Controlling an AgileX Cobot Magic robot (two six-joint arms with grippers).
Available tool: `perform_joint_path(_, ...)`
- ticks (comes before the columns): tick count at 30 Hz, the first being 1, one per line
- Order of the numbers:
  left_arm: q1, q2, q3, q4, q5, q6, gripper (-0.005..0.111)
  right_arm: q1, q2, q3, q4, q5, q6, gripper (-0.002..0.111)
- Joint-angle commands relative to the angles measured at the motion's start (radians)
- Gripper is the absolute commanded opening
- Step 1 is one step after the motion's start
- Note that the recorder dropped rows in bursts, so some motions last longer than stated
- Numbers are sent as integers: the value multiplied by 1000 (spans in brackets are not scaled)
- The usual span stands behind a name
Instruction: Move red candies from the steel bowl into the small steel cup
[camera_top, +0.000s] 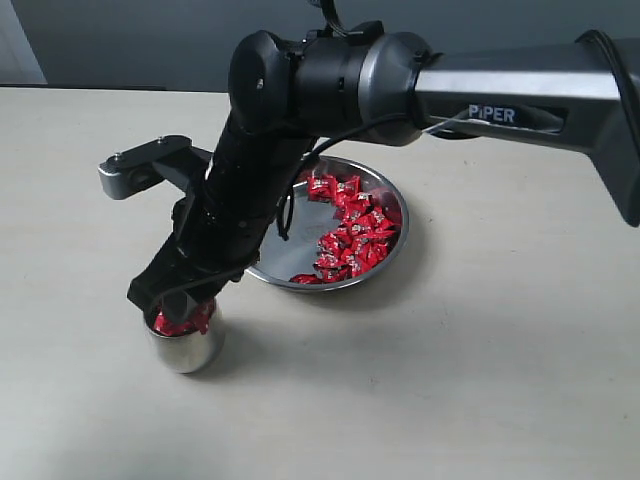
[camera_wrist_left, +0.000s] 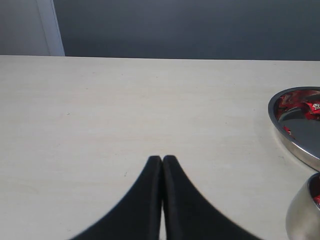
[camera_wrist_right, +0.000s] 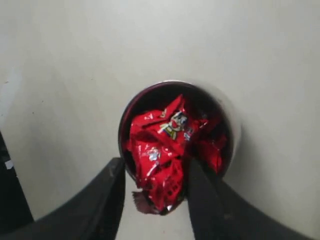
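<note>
The small steel cup (camera_top: 186, 350) stands near the table's front left, filled with red candies (camera_wrist_right: 170, 132) up to its rim (camera_wrist_right: 231, 120). My right gripper (camera_wrist_right: 155, 172) hovers just above it, open. One red candy (camera_wrist_right: 165, 187) sits between the fingers at the cup's edge; it touches one finger and is clear of the other. The steel bowl (camera_top: 288, 252) lies behind the cup with many red candies (camera_top: 355, 235) heaped on its right side. My left gripper (camera_wrist_left: 162, 160) is shut and empty over bare table, left of the bowl (camera_wrist_left: 299, 134) and cup (camera_wrist_left: 301, 216).
The right arm (camera_top: 300, 90) reaches across the middle from the right and hides the bowl's left rim. A pale tabletop (camera_top: 480, 380) surrounds everything, with a dark wall behind it.
</note>
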Motion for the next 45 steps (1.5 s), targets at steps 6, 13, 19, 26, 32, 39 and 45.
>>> perform_joint_path(6,-5,-5,4,0,-2,-2,0,-2,-18,-3,25,-49,-9,41)
perform_joint_path(13,-5,-5,4,0,-2,-2,0,-2,-17,-3,35,-57,-9,41)
perform_joint_path(19,-5,-5,4,0,-2,-2,0,-2,-17,-3,76,-60,-9,41)
perform_joint_path(26,-5,-5,4,0,-2,-2,0,-2,-17,-3,94,-62,-9,41)
perform_joint_path(32,-5,-5,4,0,-2,-2,0,-4,-39,-3,-1,-134,39,39)
perform_joint_path(39,-5,-5,4,0,-2,-2,0,-4,-64,-3,-89,-187,68,39)
perform_joint_path(45,-5,-5,4,0,-2,-2,0,-4,-71,-3,-186,-191,109,39)
